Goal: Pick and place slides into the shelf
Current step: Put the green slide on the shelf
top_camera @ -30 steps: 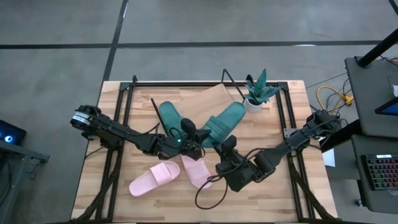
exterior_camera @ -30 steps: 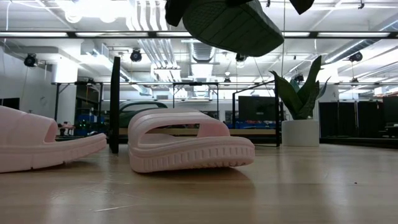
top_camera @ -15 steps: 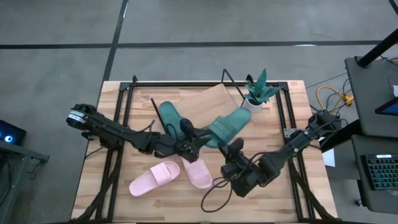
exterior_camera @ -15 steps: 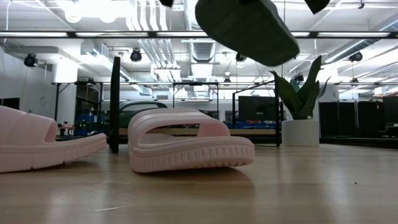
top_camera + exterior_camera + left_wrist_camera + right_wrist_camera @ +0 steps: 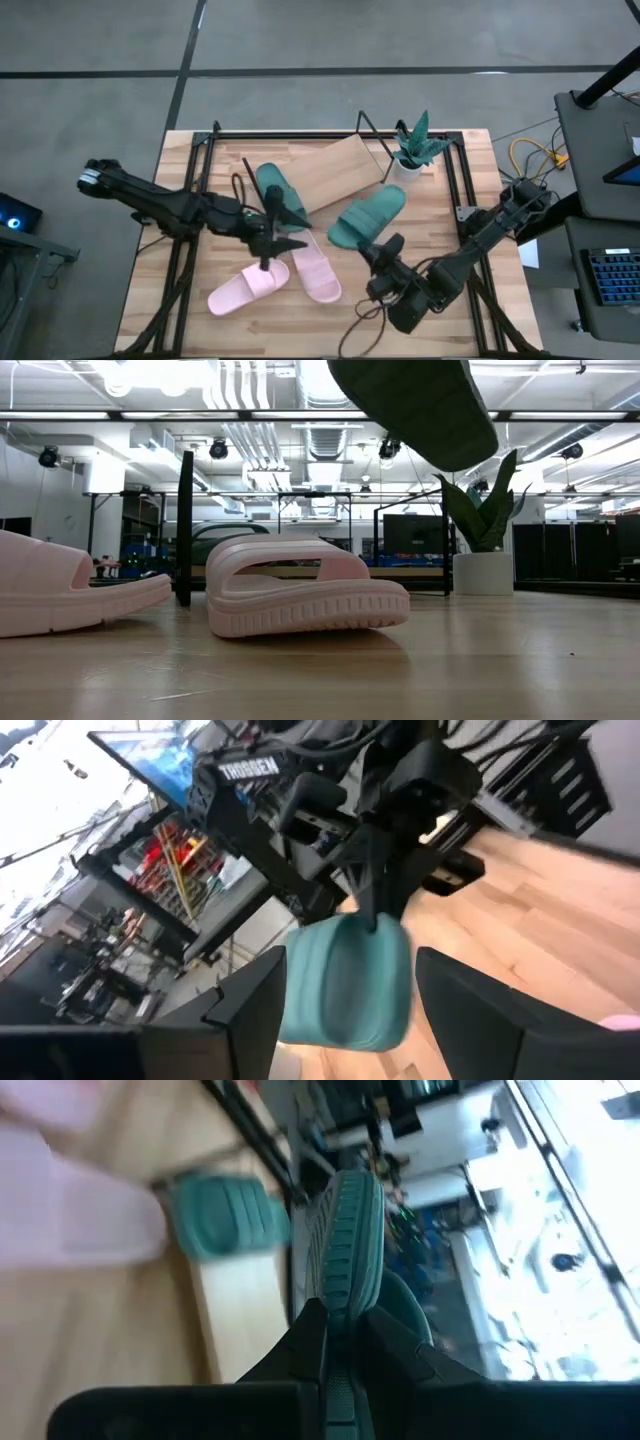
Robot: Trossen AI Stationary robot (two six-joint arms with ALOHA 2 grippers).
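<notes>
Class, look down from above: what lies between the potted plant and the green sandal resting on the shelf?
In the high view, only the bare shelf board lies between the plant and that sandal.

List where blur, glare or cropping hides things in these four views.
High view: sharp and evenly lit. Low view: the ceiling lights glare, and the top edge crops the lifted green slide. Left wrist view: blurred, with the ceiling blown out white. Right wrist view: the pink slide is a smear, bright glare fills one side, yet the right gripper plainly pinches the green slide's edge.

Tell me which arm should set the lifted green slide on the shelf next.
Right. The right gripper already pinches the green slide beside the shelf; the left gripper is open, empty.
</notes>
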